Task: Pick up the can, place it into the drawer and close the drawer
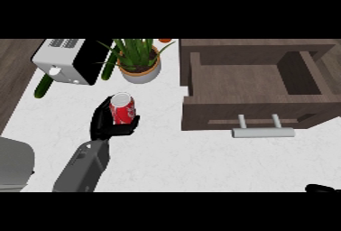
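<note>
A red can (122,108) with a silver top stands upright on the white counter, left of the drawer. My left hand (104,124) is curled round it, thumb on its right side and fingers behind its left side. The brown wooden drawer (253,81) is pulled open at the upper right, its inside bare, with a silver bar handle (262,132) on its front. Only a dark tip of my right hand (321,188) shows at the lower right corner.
A white toaster (63,61) stands at the upper left. Beside it is a potted green plant (138,58). A green cucumber (43,85) lies by the toaster. A grey object (13,164) sits at the left edge.
</note>
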